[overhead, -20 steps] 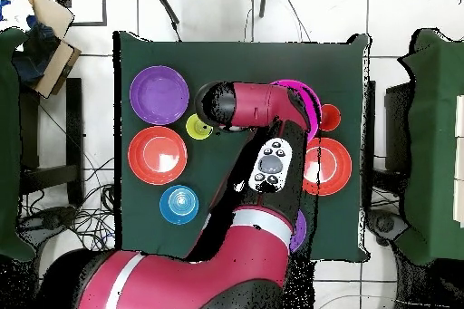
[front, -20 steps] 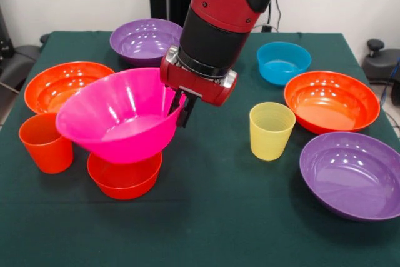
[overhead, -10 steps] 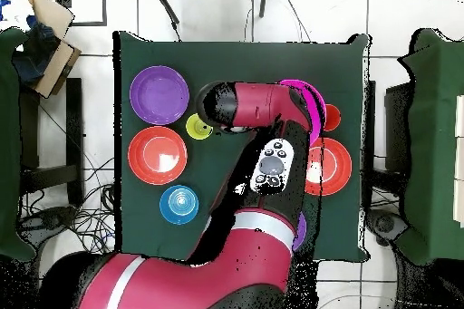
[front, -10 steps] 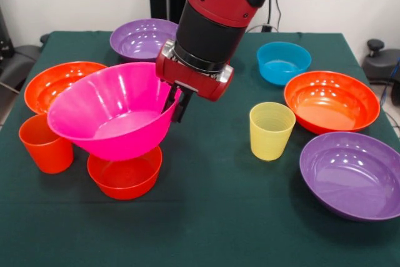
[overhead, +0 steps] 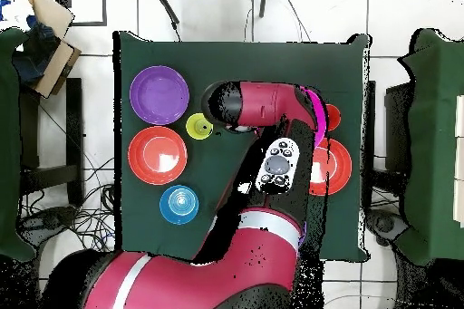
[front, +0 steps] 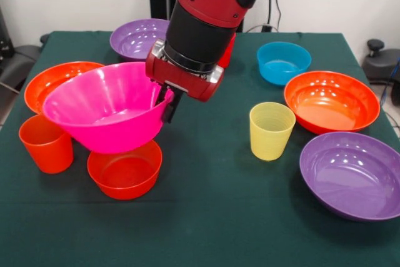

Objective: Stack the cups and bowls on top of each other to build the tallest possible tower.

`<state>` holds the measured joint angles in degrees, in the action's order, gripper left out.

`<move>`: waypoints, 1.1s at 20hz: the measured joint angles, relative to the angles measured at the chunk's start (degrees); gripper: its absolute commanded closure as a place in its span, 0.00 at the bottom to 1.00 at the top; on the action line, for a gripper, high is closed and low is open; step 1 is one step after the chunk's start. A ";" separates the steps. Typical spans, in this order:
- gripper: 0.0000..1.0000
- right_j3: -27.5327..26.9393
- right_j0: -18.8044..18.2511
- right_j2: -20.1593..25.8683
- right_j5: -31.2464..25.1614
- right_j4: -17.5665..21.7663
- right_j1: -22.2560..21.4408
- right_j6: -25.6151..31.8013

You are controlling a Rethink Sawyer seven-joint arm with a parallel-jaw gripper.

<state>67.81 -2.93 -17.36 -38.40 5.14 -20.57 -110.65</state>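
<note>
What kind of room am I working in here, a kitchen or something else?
Likely a robotics lab, not a kitchen: a green cloth-covered table on a tiled floor, cables trailing beside it, and only plastic bowls and cups laid out.

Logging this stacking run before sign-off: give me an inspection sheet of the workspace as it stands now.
Surface: green cloth table.
Job's things: pink bowl held tilted above small orange bowl; orange cup, yellow cup, blue bowl, two wide orange bowls, two purple bowls stand apart; red cup mostly hidden behind the arm. No tower yet.
Clutter: nothing seen.
Gripper: gripper shut on the pink bowl's rim.
Cables: cables on the floor.
Surroundings: cardboard box beside the table.
</note>
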 measured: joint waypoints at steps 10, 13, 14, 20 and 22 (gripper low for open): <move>1.00 -1.00 -0.25 0.49 -0.01 0.00 0.01 0.00; 1.00 -1.03 -0.50 1.01 0.00 0.00 0.02 0.00; 1.00 -1.03 -0.55 1.16 0.00 0.00 0.02 0.00; 1.00 -1.38 -0.77 1.92 -0.01 0.01 0.21 0.00; 1.00 -1.54 -0.76 2.00 -0.01 0.01 0.25 0.00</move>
<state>66.26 -3.69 -15.36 -38.41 5.16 -20.32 -110.65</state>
